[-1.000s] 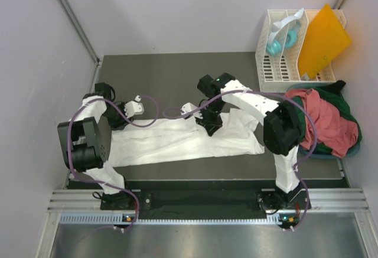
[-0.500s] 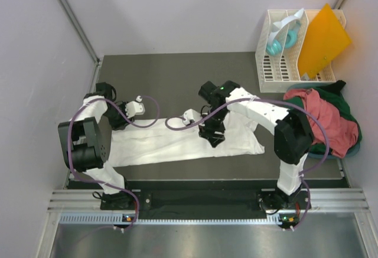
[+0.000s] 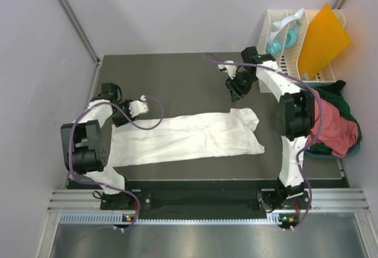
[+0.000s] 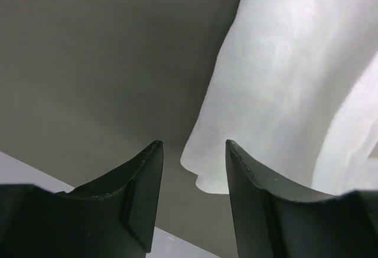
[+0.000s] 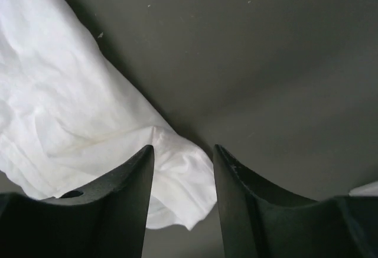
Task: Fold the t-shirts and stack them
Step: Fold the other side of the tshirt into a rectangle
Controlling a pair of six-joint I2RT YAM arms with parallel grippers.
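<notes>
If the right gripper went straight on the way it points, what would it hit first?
Probably the white t-shirt, whose end lies between the fingers of the right gripper; depth is unclear, so it could miss onto the dark table.

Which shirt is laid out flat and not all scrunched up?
The white t-shirt, stretched long across the table; the salmon-red t-shirt and the dark green t-shirt lie bunched together at the right.

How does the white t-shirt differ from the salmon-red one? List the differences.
The white t-shirt lies flat as a long strip mid-table; the salmon-red t-shirt is bunched in a heap at the right. The white one lies alone; the salmon-red one rests on a dark green t-shirt. Both are soft cloth, neither held.
</notes>
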